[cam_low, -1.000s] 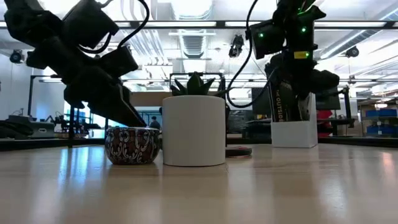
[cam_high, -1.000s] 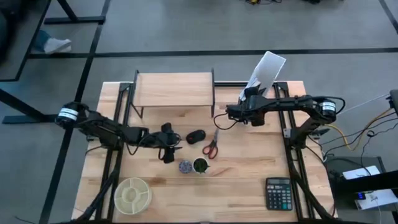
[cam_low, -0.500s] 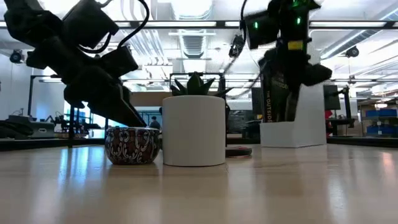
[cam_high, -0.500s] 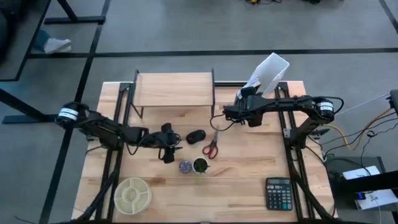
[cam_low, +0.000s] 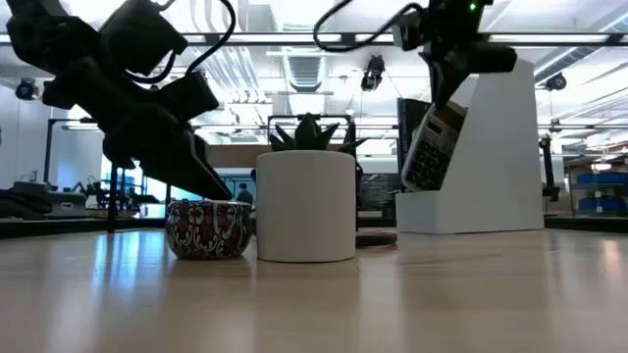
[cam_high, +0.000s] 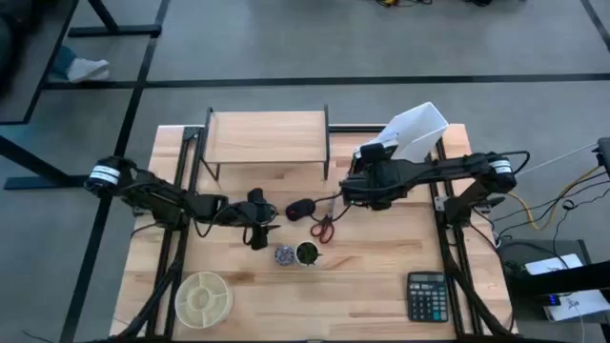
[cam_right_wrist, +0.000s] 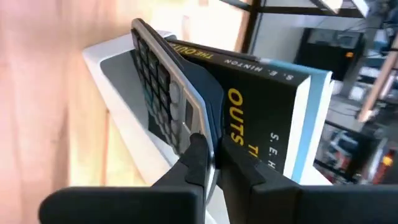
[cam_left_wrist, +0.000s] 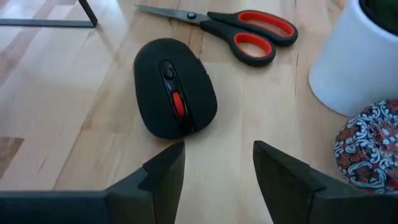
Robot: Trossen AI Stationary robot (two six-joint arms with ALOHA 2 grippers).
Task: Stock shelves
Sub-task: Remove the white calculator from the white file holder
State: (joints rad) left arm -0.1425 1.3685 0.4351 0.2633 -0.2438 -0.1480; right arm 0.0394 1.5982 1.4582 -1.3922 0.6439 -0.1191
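Shelves [cam_high: 267, 139]: I see them well apart from both grippers.
Right gripper [cam_right_wrist: 209, 163]: jaws clamp a calculator [cam_right_wrist: 163, 93].
Left gripper [cam_left_wrist: 216, 167]: jaws apart, near the mouse [cam_left_wrist: 174, 96].

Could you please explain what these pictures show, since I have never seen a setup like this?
Two dark robot arms work at a wooden table. One camera looks straight down, one sits at tabletop height, and one rides on each wrist. The left gripper is open just short of a black mouse, near red-handled scissors, a white plant pot and a patterned tin. The right gripper is shut on a calculator at a white file holder that holds a book. The shelf is bare.
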